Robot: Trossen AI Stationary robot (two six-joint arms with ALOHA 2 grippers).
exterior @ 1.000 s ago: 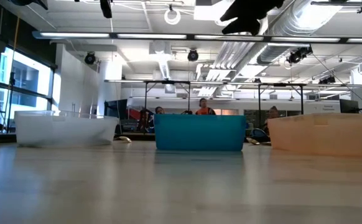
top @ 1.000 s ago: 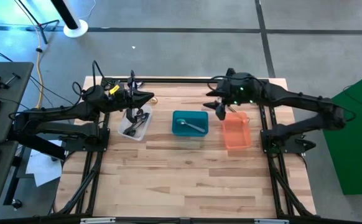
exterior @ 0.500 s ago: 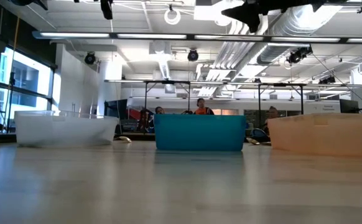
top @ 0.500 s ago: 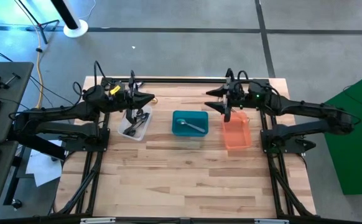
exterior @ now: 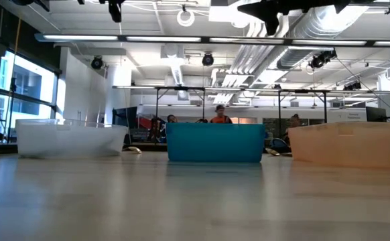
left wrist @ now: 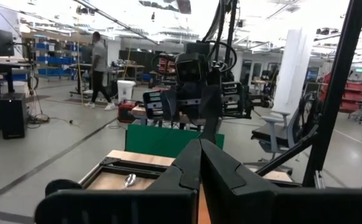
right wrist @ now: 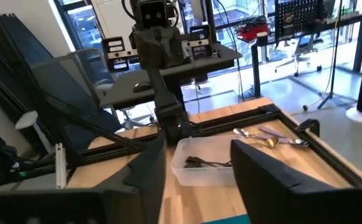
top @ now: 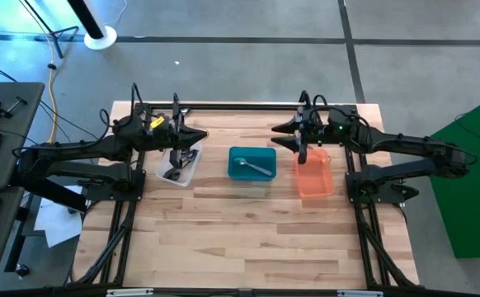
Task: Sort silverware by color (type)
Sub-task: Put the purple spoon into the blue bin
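We reckon dark utensils (right wrist: 201,162) in clear bin (right wrist: 187,171) slip, grab mid-handle; right gripper (right wrist: 196,163) part-open, empty, left gripper (left wrist: 199,163) shut, empty.

Bright, even light falls from ceiling strip lamps (exterior: 202,38) and side windows (exterior: 17,87), glaring white in both wrist views, while the wooden table (top: 248,223) shows only soft shadows from above and its near surface blurs out of focus in the low view.

three bins (top: 251,163), two arms (top: 75,150), one silver spoon (top: 252,167) in the teal bin
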